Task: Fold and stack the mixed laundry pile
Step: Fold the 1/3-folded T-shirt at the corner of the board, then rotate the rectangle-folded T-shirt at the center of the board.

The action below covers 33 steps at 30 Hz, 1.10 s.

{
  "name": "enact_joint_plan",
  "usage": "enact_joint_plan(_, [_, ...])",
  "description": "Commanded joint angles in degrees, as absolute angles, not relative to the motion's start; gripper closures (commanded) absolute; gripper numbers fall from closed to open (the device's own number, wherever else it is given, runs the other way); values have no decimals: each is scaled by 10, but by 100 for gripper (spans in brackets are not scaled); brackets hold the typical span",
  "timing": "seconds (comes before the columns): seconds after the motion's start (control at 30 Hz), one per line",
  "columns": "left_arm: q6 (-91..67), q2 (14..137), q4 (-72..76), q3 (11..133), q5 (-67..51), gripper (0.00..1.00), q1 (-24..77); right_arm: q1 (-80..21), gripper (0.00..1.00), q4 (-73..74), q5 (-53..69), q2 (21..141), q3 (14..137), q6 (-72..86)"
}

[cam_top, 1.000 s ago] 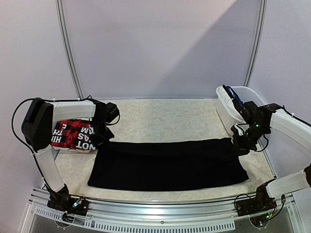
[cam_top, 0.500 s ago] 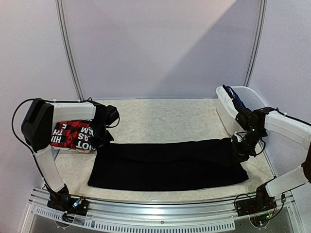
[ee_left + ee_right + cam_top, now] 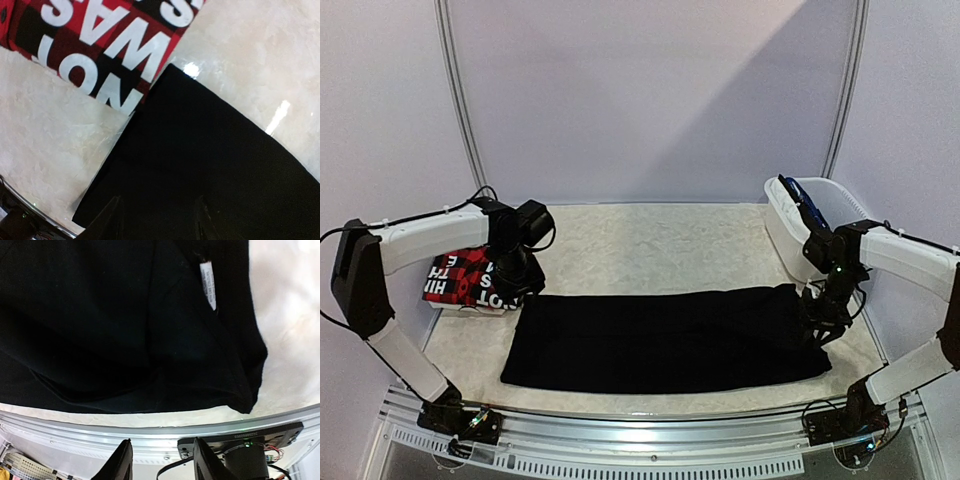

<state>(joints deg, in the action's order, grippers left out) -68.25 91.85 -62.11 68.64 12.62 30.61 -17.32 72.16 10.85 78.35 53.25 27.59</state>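
Note:
The plain black garment [image 3: 665, 340] lies flat as a long folded band across the table front. The red-black plaid garment with white lettering [image 3: 470, 282] lies folded at the left, touching the black one's far left corner [image 3: 170, 70]. My left gripper [image 3: 517, 290] hovers open over that corner, empty [image 3: 159, 225]. My right gripper [image 3: 827, 325] is open and empty above the black garment's right end [image 3: 150, 330], where a white label [image 3: 208, 284] shows. The blue plaid shirt [image 3: 798, 196] peeks from the basket.
A white plastic basket [image 3: 788, 225] stands tilted at the back right, by my right arm. The table's metal front rail [image 3: 650, 430] runs along the near edge. The right arm's base [image 3: 250, 450] shows below the rail in the right wrist view.
Both grippers have let go of the black garment's far edge; the left lifted slightly and moved a little right, the right moved nearer the front. The garment now lies flat.

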Motion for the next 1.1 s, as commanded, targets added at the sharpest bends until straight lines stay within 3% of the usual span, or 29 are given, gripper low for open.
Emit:
enact_joint_plan(0.0, [-588, 935, -567, 714, 143, 53, 331, -177, 57, 733, 76, 795, 587, 267])
enact_joint_plan(0.17, [-464, 986, -514, 775, 145, 56, 369, -177, 57, 696, 127, 801, 648, 230])
enact_joint_plan(0.43, [-337, 1089, -466, 828, 66, 57, 377, -177, 61, 582, 168, 852, 646, 254])
enact_joint_plan(1.07, [-297, 1170, -498, 810, 50, 62, 378, -208, 71, 514, 151, 1072, 651, 288])
